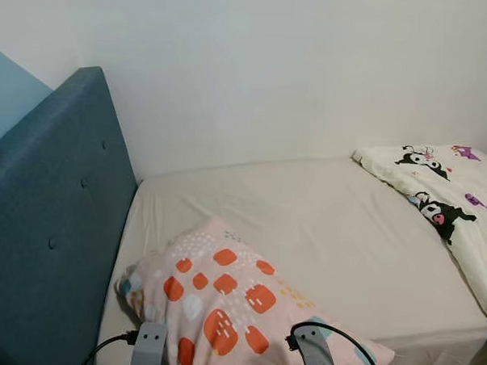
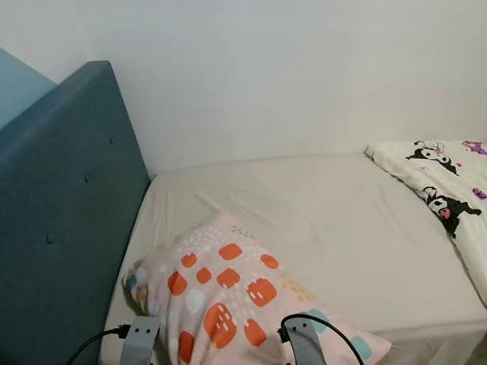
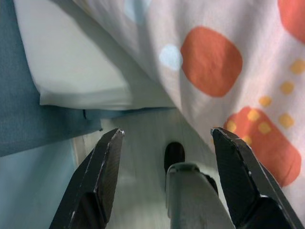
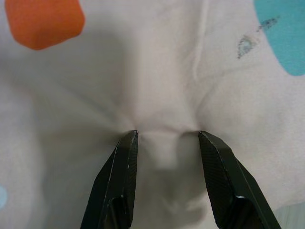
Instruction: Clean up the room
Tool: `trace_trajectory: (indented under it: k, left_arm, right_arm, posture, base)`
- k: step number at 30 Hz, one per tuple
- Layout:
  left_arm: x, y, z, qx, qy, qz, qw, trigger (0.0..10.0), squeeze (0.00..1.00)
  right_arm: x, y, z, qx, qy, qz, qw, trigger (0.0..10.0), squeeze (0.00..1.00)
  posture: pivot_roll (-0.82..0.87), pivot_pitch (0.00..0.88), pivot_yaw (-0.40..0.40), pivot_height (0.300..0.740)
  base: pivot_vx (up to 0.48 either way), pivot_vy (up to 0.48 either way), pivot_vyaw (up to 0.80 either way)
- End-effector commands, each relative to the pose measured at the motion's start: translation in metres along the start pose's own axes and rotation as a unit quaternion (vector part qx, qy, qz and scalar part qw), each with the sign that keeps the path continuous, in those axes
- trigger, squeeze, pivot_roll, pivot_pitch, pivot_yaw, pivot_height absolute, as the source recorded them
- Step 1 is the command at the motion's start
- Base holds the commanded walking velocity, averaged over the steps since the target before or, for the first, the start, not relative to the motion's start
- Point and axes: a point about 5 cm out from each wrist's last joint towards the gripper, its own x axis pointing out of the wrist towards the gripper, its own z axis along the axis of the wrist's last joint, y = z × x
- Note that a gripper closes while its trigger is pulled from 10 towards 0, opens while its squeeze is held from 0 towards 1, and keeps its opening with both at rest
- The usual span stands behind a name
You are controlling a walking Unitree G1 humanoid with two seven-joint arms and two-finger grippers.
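My right gripper point(image 4: 167, 138) pinches a fold of the pillow point(image 1: 222, 303) at the near left of the bed point(image 1: 330, 235), my left gripper point(image 3: 167, 136) is wide beside it, so I think the tidying is only beginning.

The pillow point(image 1: 222, 299) lies on the bed point(image 1: 330, 227) at its near edge, close to the headboard point(image 1: 52, 223) on the bed's left. The blanket point(image 1: 457, 200) lies on the bed's right side, well apart from the pillow.

One pillow point(image 1: 222, 299), one quilt point(image 1: 453, 200), one bed point(image 1: 330, 235)
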Motion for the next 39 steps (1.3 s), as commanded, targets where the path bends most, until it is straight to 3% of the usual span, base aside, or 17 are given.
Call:
trace_trajectory:
  k: [1,7,22,28,39]
  left_arm:
    - [0.0,0.006,-0.004,0.003,0.009,0.006,1.0,10.0,0.0]
    - [0.0,0.003,-0.006,0.013,0.013,-0.002,1.0,10.0,0.0]
    - [0.002,0.002,-0.006,0.02,0.014,-0.005,1.0,10.0,0.0]
    - [0.002,-0.002,-0.005,0.062,0.011,-0.024,0.998,10.0,0.0]
    - [0.003,-0.003,-0.003,0.053,0.006,-0.017,0.998,10.0,0.0]
  right_arm:
    - [0.001,-0.003,0.001,0.005,-0.007,-0.01,1.0,10.0,0.0]
    - [0.002,-0.005,0.007,0.017,-0.022,-0.019,0.999,10.0,0.0]
    - [0.004,-0.005,0.009,-0.005,-0.025,-0.019,0.999,10.0,0.0]
    - [0.005,-0.005,0.008,-0.005,-0.025,-0.022,0.999,10.0,0.0]
    - [0.005,-0.007,0.005,-0.015,-0.024,-0.021,0.999,10.0,0.0]
  posture:
    - [-0.12,0.0,0.013,0.74]
    - [-0.12,0.0,0.017,0.74]
    - [-0.12,0.0,0.02,0.74]
    - [-0.12,0.0,0.023,0.74]
    - [-0.12,0.0,0.02,0.74]
  base:
    - [0.0,0.0,0.0]
    - [0.0,0.0,0.0]
    - [0.0,0.0,0.0]
    - [0.0,0.0,0.0]
    - [0.0,0.0,0.0]
